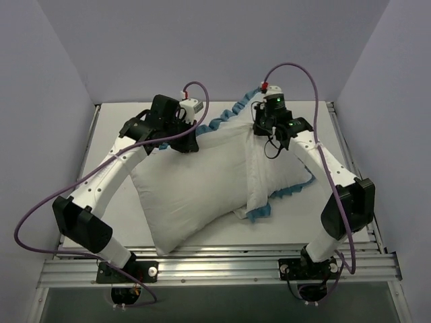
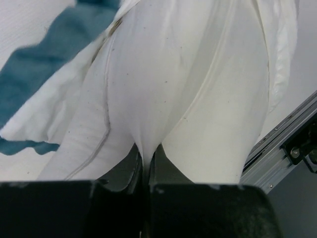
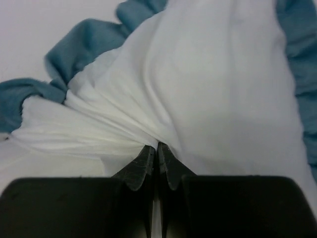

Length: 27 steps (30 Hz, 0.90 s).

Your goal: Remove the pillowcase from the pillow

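Observation:
The plain white pillow (image 1: 182,195) lies slanted across the middle of the table, mostly outside the cover. The pillowcase (image 1: 279,171) lies white back up at the right, its teal ruffle (image 1: 229,114) along the far and near edges. My left gripper (image 1: 190,138) is shut on a fold of the pillow at its far end; the left wrist view shows the white fabric (image 2: 198,99) pinched between the jaws (image 2: 145,151). My right gripper (image 1: 258,129) is shut on the pillowcase's white fabric (image 3: 208,89), bunched at the jaws (image 3: 157,146) beside the ruffle (image 3: 84,44).
The white table top (image 1: 108,134) is boxed in by grey walls on the left, the right and at the back. An aluminium rail (image 1: 222,266) runs along the near edge and also shows in the left wrist view (image 2: 282,148).

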{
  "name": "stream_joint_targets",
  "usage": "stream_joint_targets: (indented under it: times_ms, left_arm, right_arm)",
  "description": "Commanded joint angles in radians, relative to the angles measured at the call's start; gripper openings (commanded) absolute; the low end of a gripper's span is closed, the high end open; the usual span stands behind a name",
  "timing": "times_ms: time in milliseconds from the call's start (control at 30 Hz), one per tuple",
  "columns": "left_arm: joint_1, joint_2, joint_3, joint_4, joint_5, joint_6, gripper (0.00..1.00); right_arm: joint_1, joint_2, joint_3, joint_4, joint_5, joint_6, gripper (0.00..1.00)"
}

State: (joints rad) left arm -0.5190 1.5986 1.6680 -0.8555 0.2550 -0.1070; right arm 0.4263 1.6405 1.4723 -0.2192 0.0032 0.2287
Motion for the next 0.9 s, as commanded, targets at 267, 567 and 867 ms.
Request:
stream_joint_targets:
  times_ms: [267, 567, 867]
  left_arm:
    - [0.134, -0.370, -0.089, -0.134, -0.206, -0.115, 0.02]
    - [0.169, -0.444, -0.364, 0.034, -0.255, -0.161, 0.02]
    - [0.125, -0.247, -0.225, 0.243, -0.204, -0.068, 0.67]
  right_arm:
    - [-0.480, -0.076, 0.023, -0.141, 0.211, 0.215, 0.00]
    - [-0.382, -0.114, -0.065, 0.030, -0.152, 0.185, 0.00]
    - [-0.219, -0.258, -0.165, 0.037, -0.270, 0.205, 0.65]
